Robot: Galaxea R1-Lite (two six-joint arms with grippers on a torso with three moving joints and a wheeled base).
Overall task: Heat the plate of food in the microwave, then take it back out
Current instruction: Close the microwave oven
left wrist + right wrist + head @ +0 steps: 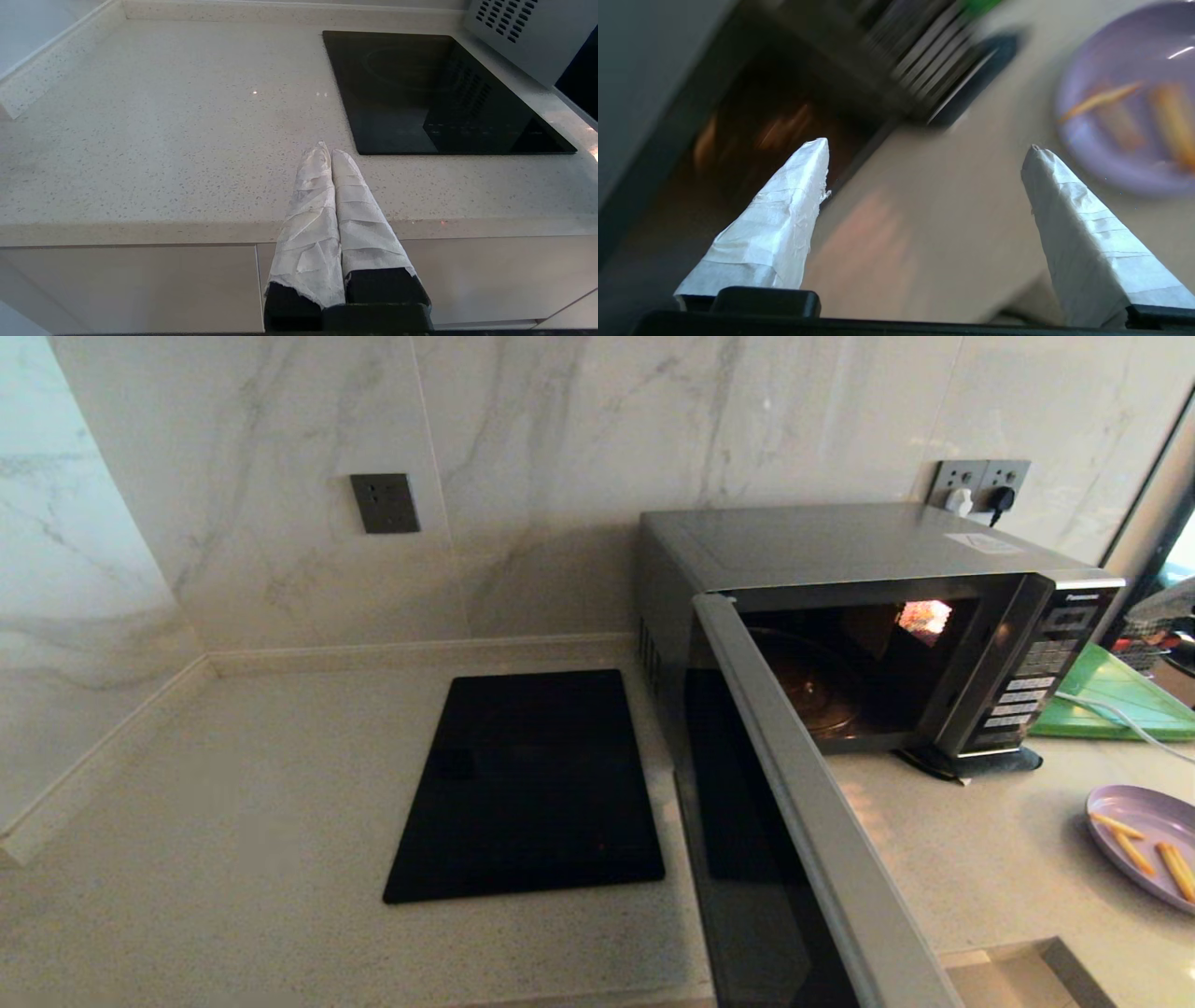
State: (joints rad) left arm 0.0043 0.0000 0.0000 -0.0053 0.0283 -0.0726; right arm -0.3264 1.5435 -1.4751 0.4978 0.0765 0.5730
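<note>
The silver-grey microwave [840, 546] stands on the counter with its dark glass door [784, 821] swung wide open toward me and its lit cavity empty. The lavender plate of food [1144, 845] with orange sticks lies on the counter at the far right, in front of the microwave's button panel. My right gripper [927, 149] is open with nothing between its fingers, hovering over bare counter between the open cavity and the plate of food [1129, 102]. My left gripper [327, 151] is shut and empty, held at the counter's front edge left of the cooktop. Neither arm shows in the head view.
A flat black glass cooktop [532, 784] lies left of the microwave. A green board [1116, 700] with a white cable across it sits behind the plate. The counter's front edge has a cut-out [1008, 975] near the door. Marble walls close the back and left.
</note>
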